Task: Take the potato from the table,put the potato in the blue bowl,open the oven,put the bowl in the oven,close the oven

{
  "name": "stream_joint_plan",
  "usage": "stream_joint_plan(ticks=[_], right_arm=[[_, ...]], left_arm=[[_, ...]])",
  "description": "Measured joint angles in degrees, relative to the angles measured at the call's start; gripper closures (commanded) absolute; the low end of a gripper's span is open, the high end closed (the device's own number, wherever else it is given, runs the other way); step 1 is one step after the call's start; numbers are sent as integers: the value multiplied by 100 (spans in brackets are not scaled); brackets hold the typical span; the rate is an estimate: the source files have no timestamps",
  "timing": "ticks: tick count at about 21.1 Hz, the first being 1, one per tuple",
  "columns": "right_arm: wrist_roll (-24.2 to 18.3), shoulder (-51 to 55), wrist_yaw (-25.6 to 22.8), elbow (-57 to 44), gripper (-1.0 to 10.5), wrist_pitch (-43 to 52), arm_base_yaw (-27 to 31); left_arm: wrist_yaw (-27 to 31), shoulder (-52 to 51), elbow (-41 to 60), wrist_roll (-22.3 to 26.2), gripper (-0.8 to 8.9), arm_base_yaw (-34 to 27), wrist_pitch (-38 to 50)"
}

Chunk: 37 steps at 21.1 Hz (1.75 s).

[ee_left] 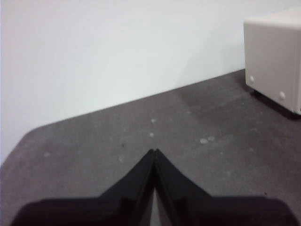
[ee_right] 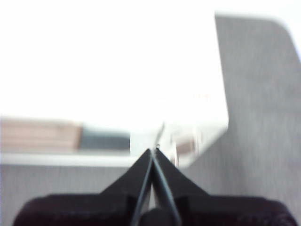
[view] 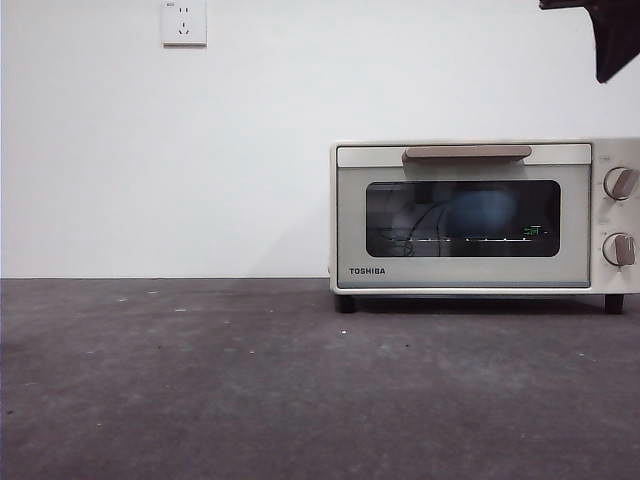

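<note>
The counter [view: 200, 390], a dark grey speckled surface, spans the whole front view and meets a plain white wall carrying 1 socket [view: 184, 22]. On it, to one side, stands the oven [view: 470, 215] with its door shut flush under the beige bar handle [view: 467, 153] and 2 knobs [view: 620, 183] beside it. Through the dark glass a rounded blue shape shows, most likely the blue bowl [view: 480, 212] resting on the rack; the potato cannot be made out, so it is presumably inside the bowl. Judged from this, the task looks finished or nearly so, and what remains is to draw clear without knocking the handle or nudging the oven. The right hand [ee_right: 154, 151] hovers above the oven's top, jaws pressed together on nothing. The left hand [ee_left: 154, 152] waits over bare counter well apart from the oven, jaws likewise together and empty.
</note>
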<state>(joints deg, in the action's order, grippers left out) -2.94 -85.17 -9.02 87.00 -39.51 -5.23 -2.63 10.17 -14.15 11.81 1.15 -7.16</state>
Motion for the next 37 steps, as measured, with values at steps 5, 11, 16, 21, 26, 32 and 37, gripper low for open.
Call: stream_joint_plan(ticks=[5, 11, 16, 21, 26, 32, 37], right_arm=[[0, 0, 0, 0, 946, 350, 0], [0, 0, 0, 0, 946, 352, 0], [2, 0, 0, 0, 946, 352, 0], [2, 0, 0, 0, 946, 352, 0], [0, 0, 0, 0, 946, 352, 0], [0, 0, -2, 0, 946, 352, 0], [2, 0, 0, 0, 946, 352, 0]], left_arm=[[13, -304, 675, -153, 818, -2, 660], [249, -629, 1217, -588, 817, -52, 686], [269, -804, 1316, -743, 817, -85, 317], [267, -940, 1314, -782, 817, -140, -96], [267, -981, 1314, -844, 817, -140, -332], [264, -981, 1314, -966, 817, -140, -332], [240, -981, 1314, -1054, 817, -140, -297]])
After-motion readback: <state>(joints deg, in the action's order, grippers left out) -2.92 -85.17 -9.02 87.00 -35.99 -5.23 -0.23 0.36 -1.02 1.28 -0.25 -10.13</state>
